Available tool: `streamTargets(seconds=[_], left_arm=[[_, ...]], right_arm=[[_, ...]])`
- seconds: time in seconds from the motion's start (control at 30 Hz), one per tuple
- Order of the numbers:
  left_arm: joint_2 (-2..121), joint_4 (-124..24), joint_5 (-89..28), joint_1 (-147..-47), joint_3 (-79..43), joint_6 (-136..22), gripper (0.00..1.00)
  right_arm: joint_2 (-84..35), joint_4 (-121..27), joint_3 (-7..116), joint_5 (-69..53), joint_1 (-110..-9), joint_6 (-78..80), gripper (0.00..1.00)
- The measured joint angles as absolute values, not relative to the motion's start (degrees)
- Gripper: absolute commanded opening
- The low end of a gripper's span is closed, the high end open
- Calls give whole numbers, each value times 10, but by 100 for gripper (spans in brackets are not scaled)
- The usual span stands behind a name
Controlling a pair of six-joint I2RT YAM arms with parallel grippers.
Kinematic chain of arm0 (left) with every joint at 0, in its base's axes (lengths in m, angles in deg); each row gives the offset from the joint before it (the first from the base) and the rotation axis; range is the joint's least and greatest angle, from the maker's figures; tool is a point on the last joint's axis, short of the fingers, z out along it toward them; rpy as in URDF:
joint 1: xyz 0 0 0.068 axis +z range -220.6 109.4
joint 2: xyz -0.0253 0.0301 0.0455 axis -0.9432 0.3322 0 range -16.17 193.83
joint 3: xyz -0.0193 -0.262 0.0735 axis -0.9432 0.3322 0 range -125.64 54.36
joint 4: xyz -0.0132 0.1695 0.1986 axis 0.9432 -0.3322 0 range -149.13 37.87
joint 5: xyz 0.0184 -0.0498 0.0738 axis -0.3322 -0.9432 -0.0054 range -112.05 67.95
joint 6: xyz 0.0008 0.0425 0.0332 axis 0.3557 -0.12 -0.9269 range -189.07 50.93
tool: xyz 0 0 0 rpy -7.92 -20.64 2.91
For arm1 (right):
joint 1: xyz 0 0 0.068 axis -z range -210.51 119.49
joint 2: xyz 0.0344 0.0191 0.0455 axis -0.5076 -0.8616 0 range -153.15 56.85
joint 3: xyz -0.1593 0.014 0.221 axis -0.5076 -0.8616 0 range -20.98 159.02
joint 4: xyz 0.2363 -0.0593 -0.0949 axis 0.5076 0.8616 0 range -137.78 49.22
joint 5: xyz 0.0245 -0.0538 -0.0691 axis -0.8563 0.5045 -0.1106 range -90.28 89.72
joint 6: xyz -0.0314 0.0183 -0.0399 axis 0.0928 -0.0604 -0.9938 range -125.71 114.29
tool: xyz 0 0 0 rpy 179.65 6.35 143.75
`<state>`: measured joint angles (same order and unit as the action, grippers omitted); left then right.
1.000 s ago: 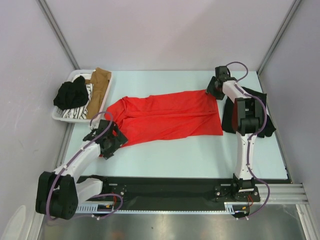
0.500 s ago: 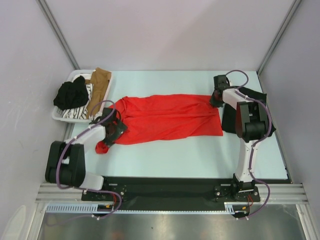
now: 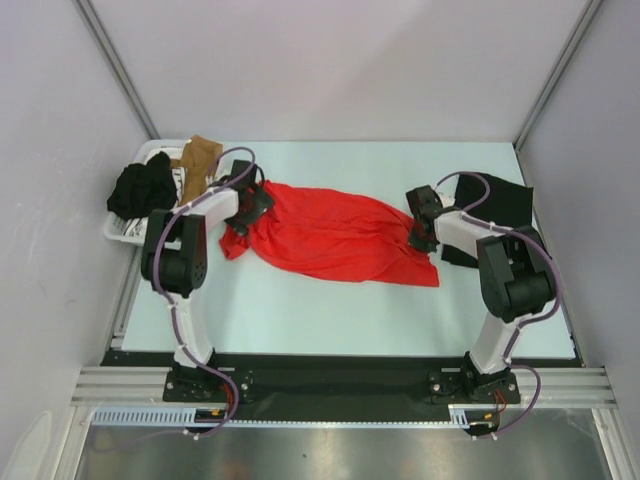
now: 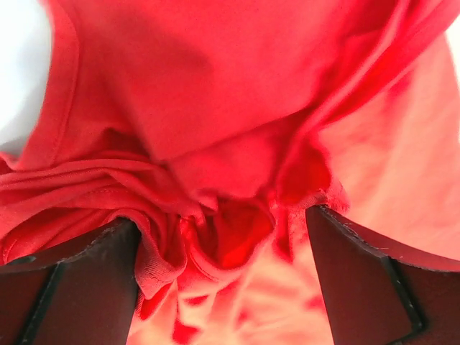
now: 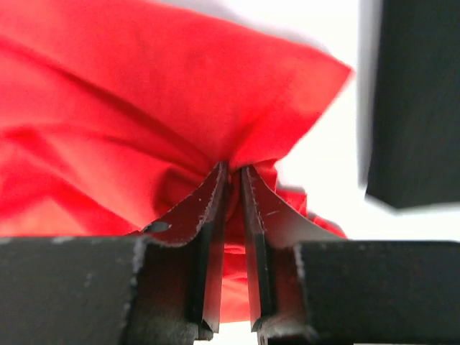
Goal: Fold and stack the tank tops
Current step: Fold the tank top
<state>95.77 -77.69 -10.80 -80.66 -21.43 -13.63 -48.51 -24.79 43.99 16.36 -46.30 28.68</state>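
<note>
What moved: since a second ago the left gripper (image 3: 250, 200) has swung from the near-left side up beside the basket, dragging one end of the red top with it. The right gripper (image 5: 231, 169) has moved toward the near side, so the cloth is rumpled now instead of flat.
Bright red soft cloth tank top (image 3: 335, 235): mid-table, strung between the two grippers.
Left jaws: wide apart, with a wad of red bunched in the gap (can't tell if it's really pinched).
Right jaws: nearly together, nipping a red fold.
Large black cloth tank top (image 3: 492, 200): far right, just beside the red one.
White plastic basket (image 3: 112, 233): far left, with black, striped and tan cloth in it.
</note>
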Motion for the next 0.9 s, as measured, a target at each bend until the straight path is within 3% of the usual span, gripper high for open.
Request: streamTargets(seconds=[0.23,0.43,0.5,0.57,0.67,0.73,0.9], left_arm=[[1126,-809,-122,-833,-466,-152,89],[1289,-820,-154,-866,-728,-171,84],[1329,-790,-180,-882,-782,-172,87],[1351,-757,-201,-900,-806,-170,100],[1359,-728,-217,-920,-822,-173,100],[1356,-715,-221,-930,-823,-188,100],[1312,-703,-212,-912,-772,-245,100]], right_arm=[[-357,-230,295,158,-578,359,20],[-301,-200,246,101,-827,456,26],[-316,-204,260,58,-902,482,44],[-335,-197,286,33,-943,497,65],[-332,-175,300,23,-955,505,76],[-310,-145,299,25,-943,506,77],[-205,-78,295,35,-873,486,92]])
